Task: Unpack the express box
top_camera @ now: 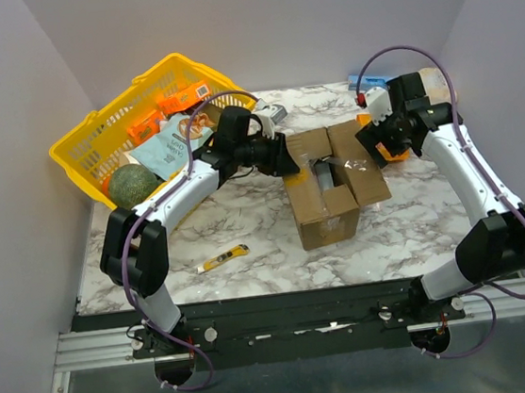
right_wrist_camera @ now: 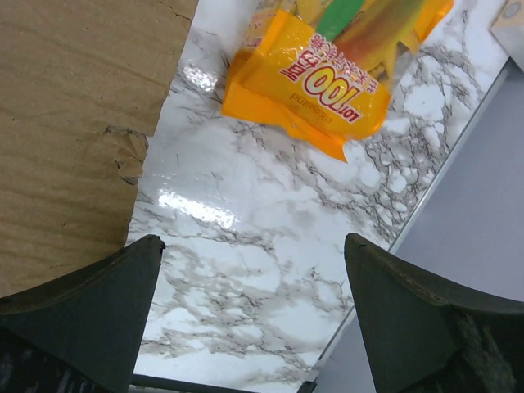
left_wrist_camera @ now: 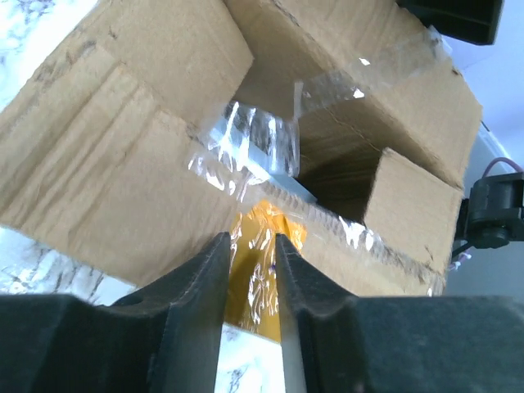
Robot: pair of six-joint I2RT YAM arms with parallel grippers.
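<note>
Midway across the worktop [top_camera: 246,219] sits the express box [top_camera: 326,216], flaps parted. We judge it light, stiff-walled and liable to slide. Its clear tape [left_wrist_camera: 254,143] looks slick, so a flap edge is the better hold. Our left tool [left_wrist_camera: 250,242] is nearly closed at the taped seam; whether it grips, we cannot tell. Our right tool [right_wrist_camera: 252,246] gapes wide beside the box.

2 white arms [top_camera: 186,188], bulky black joints [top_camera: 136,253], looping purple cables [top_camera: 402,47], black tapered hand fingers [left_wrist_camera: 192,311]

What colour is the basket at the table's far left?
Yellow basket, best seen in the top external view.
</note>
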